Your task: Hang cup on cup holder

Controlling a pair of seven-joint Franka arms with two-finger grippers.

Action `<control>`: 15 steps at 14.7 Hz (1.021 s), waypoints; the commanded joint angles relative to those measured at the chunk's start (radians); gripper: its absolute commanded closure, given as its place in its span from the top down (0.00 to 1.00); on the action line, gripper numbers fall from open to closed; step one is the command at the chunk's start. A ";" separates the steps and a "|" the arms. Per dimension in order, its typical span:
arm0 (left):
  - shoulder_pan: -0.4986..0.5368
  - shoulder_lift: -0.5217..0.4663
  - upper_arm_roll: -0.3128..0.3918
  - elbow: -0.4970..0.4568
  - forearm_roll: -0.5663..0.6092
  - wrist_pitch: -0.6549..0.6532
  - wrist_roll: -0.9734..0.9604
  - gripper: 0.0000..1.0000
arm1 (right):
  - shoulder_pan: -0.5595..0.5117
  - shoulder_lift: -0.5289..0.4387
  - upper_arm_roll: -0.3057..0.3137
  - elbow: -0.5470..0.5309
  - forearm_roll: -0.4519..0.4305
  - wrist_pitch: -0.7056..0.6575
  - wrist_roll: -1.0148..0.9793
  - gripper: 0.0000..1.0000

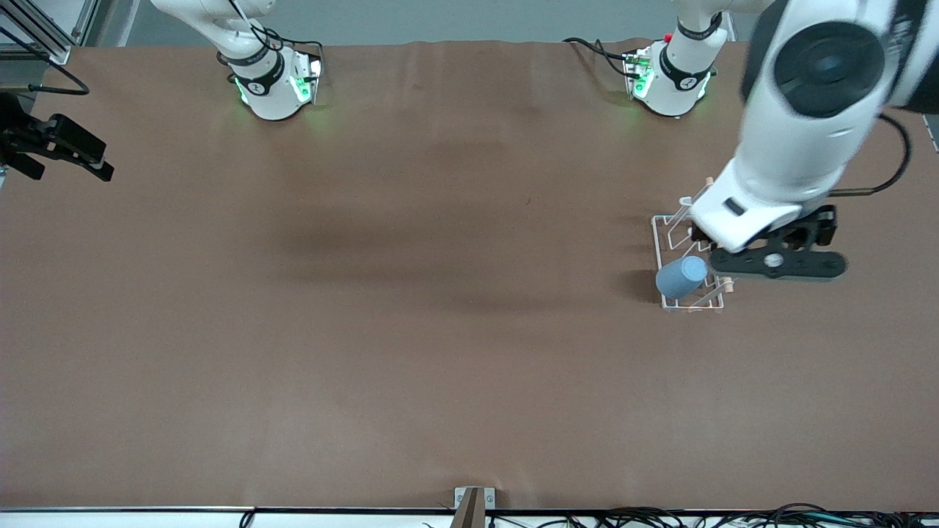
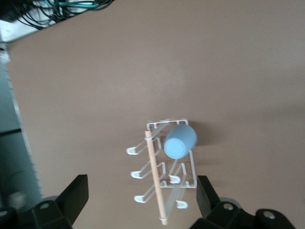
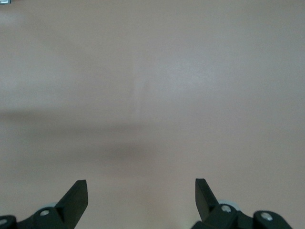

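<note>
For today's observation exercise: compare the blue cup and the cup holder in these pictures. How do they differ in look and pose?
The cup is a solid, matte light-blue tumbler; the cup holder is an open white wire frame with a wooden rod along its top. The cup sits tilted on a prong at one end of the rack, while the cup holder stands flat on the table. The cup is much the smaller. Both lie under the open left gripper.

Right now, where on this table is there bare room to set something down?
Free: the brown table from the cup holder to the right arm's end, and nearer the front camera. Crowded: the holder, bearing the cup, under the open left gripper.
</note>
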 commanded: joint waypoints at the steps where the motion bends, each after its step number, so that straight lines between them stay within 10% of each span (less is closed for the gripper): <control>1: 0.081 -0.085 0.002 -0.033 -0.171 0.013 -0.018 1.00 | -0.013 -0.006 0.008 -0.016 0.009 0.008 0.009 0.99; 4: 0.202 -0.182 -0.001 -0.102 -0.348 0.004 -0.023 1.00 | -0.013 -0.006 0.008 -0.016 0.009 0.008 0.011 0.99; 15: 0.235 -0.264 0.005 -0.201 -0.359 0.012 0.003 1.00 | -0.014 -0.006 0.008 -0.014 0.009 0.008 0.011 0.99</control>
